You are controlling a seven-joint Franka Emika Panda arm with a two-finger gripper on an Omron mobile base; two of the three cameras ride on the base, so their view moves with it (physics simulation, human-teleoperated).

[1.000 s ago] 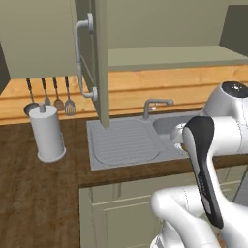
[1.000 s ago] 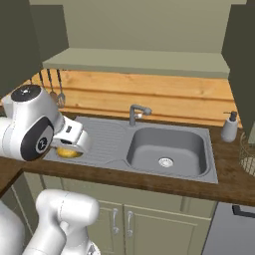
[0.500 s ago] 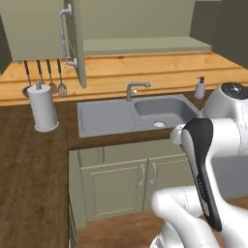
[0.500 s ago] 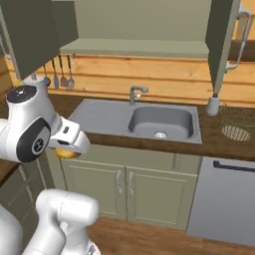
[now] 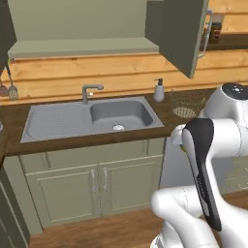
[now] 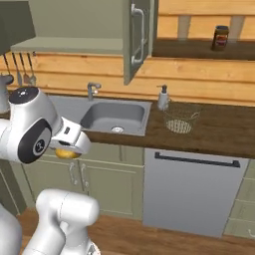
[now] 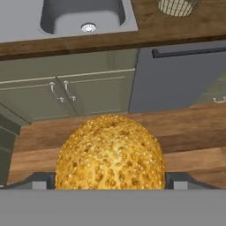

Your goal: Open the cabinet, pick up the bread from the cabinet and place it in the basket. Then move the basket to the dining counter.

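The bread [image 7: 110, 152], a round golden seeded bun, sits between my gripper's [image 7: 110, 182] fingers, which are shut on it. In the right base view the bread [image 6: 65, 153] hangs under the hand, in front of the base cabinets and below the worktop's edge. The wire basket [image 6: 180, 118] stands on the dark worktop right of the sink, and shows too in the left base view [image 5: 186, 103] and at the top of the hand view [image 7: 176, 6]. The cabinet [image 5: 77, 46] above the sink stands open, its door [image 6: 137, 35] swung out. The dining counter is out of view.
A grey sink [image 5: 121, 114] with a faucet [image 6: 92, 89] is set in the worktop. A soap dispenser [image 6: 163, 97] stands beside the basket. A dishwasher front [image 6: 191, 189] lies below the basket. A jar [image 6: 220, 37] sits on a high shelf. Utensils [image 6: 20, 69] hang at left.
The whole scene has slid left in both base views, so the base has moved right; the basket and the dishwasher have come into view. The bread stays in the gripper.
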